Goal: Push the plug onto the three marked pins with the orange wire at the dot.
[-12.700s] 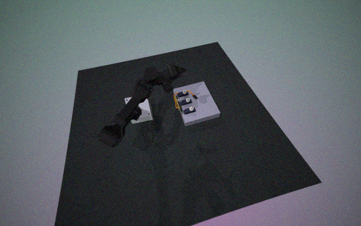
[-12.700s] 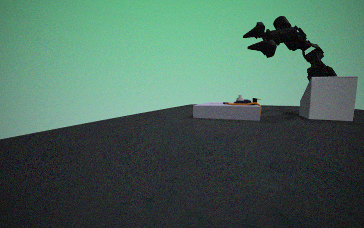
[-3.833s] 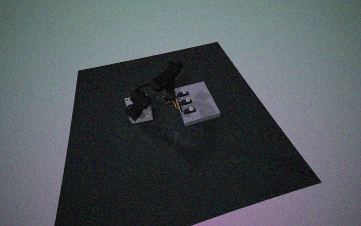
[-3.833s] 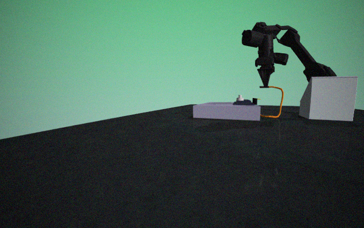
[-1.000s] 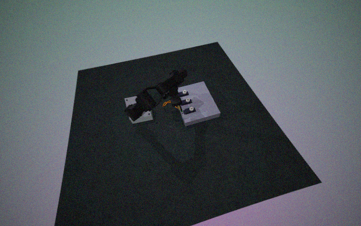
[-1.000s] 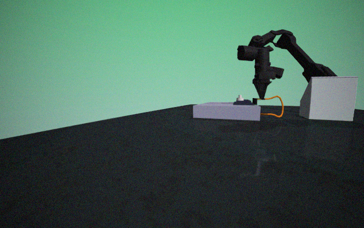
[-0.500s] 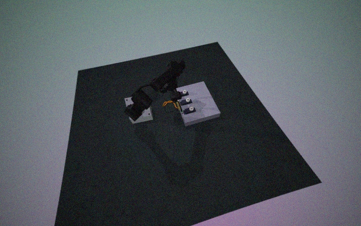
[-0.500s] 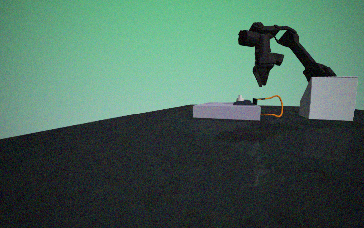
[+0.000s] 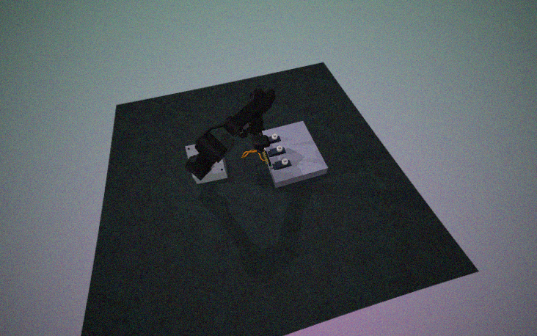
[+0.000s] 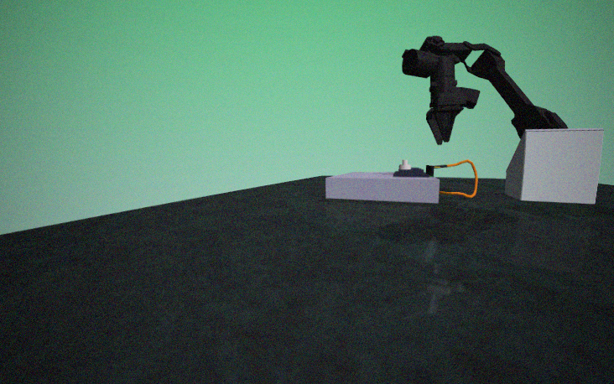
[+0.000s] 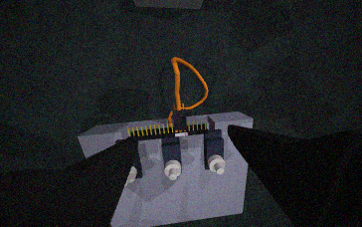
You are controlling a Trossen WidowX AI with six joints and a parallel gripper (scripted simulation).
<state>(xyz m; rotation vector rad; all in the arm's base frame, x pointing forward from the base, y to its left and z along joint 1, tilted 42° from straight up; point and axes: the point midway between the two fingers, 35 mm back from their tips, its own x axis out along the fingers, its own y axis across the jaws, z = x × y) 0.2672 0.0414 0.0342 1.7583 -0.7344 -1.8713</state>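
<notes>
My gripper (image 10: 443, 142) (image 11: 183, 134) is open and empty, above the pin row and clear of the plug. The dark plug (image 11: 180, 119) (image 10: 439, 166) sits at the pin row in front of the white marked band (image 11: 181, 134). It looks level and about square to the row; small orange-yellow bits show between it and the band. Whether it is fully on, and which hole meets the dot, I cannot tell. The orange lead (image 9: 250, 151) (image 10: 474, 173) (image 11: 177, 85) loops out from it. Yellow pins (image 11: 149, 130) (image 9: 265, 157) show on both sides. The pale holder (image 9: 309, 146) (image 10: 380, 188) (image 11: 209, 199) lies flat.
Three dark servos with white hubs stand in the holder, including a middle servo (image 11: 171, 149) and a right servo (image 11: 214, 146) in the wrist view. The arm's pale base block (image 10: 559, 167) (image 9: 217, 177) stands beyond the lead loop. The dark table top (image 9: 336, 221) surrounds both.
</notes>
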